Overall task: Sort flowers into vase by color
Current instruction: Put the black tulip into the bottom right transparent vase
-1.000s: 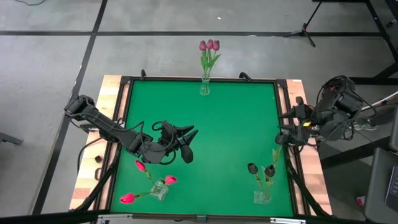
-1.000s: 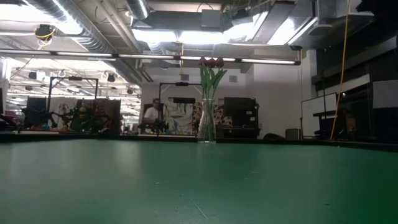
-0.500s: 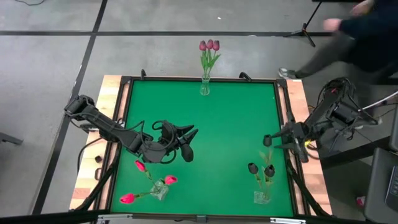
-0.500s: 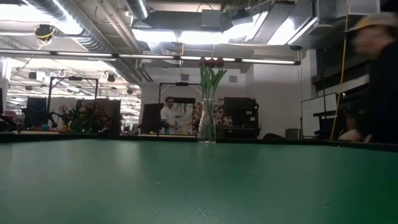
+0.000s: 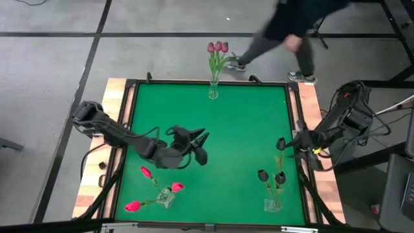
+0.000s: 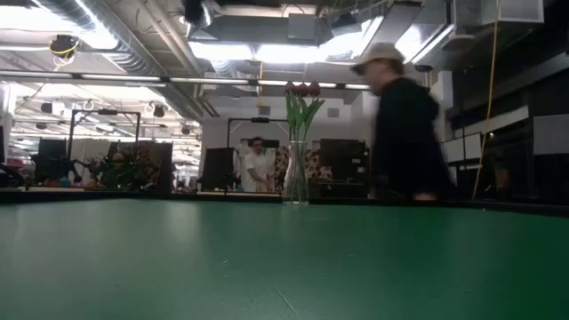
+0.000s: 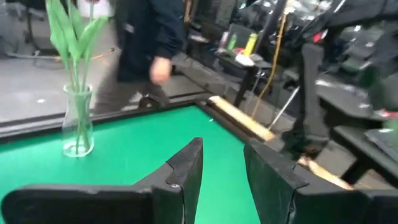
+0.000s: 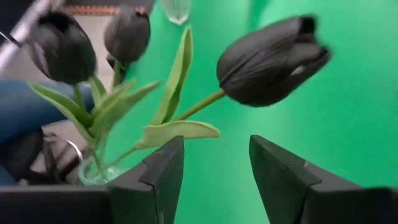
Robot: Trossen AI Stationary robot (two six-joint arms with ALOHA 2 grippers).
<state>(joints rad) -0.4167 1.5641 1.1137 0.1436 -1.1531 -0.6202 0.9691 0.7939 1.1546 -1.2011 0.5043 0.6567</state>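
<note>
Right end effector [image 5: 292, 144]: positioned over the right edge of the green tabletop [image 5: 239, 123], just on the far side of the near-right vase; the fingers [image 8: 163, 171] are seen spread apart in the right wrist view, with a stem passing toward the gap between them; whether the stem is touched by them cannot be told.
Black tulip at the right end effector [image 8: 270, 59]: leaning out over the green surface, its head [image 5: 281, 144] just left of the fingertips in the high view, its stem and a leaf running down into the near-right vase.
Near-right vase [image 5: 272, 205]: a clear glass placed by the near-right corner, with three black tulips [image 5: 271, 176] standing in it; all three heads are also seen in the right wrist view [image 8: 59, 45].
Left end effector [image 5: 202, 144]: placed over the left-centre of the tabletop, pointing right; the fingers [image 7: 186, 171] are parted with nothing between them.
Near-left vase [image 5: 165, 197]: a clear glass by the near-left corner, with three pink-red tulips [image 5: 146, 173] splayed outward from it.
Far vase [image 5: 213, 90]: a tall clear glass at the middle of the far edge, upright, with three mauve-purple tulips [image 5: 218, 47] in it; it is also seen in the low view [image 6: 296, 173] and the left wrist view [image 7: 77, 124].
Person [image 5: 291, 22]: seen blurred on the floor beyond the far-right corner of the tabletop, in dark clothing and a light cap [image 6: 377, 55].
</note>
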